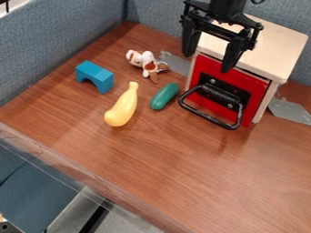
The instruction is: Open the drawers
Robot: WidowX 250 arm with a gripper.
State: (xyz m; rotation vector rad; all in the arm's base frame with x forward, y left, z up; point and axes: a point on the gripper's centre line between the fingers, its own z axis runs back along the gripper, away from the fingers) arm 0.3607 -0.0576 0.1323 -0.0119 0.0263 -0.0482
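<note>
Blue-grey partition walls (61, 37) close off the back and left of the brown wooden table (161, 157). A pale cabinet (273, 51) stands at the upper right of the frame, with grey tape (290, 110) by its lower right side. Its red drawer (258, 98) appears shut, facing the lower left, and a black handle (206, 116) loops out from it.

The gripper (208, 63) hangs over the cabinet's front edge, above the handle, its two fingers spread wide with nothing between them. The step in hand, as I judge it, is to get hold of the handle. Best to bring the gripper out in front of the drawer before lowering it, so that no finger catches the cabinet's top edge. Then set one finger inside the loop and the other outside, near the middle of the bar, and close firmly. Pull level and straight out towards the lower left; a sideways or upward tug could jam the drawer or shift the cabinet.

Mind the green toy (164, 96) just beside the handle's left end: the opening drawer might nudge it. The yellow toy (124, 107), blue block (95, 76) and plush toy (147, 62) lie farther left and need no handling.
</note>
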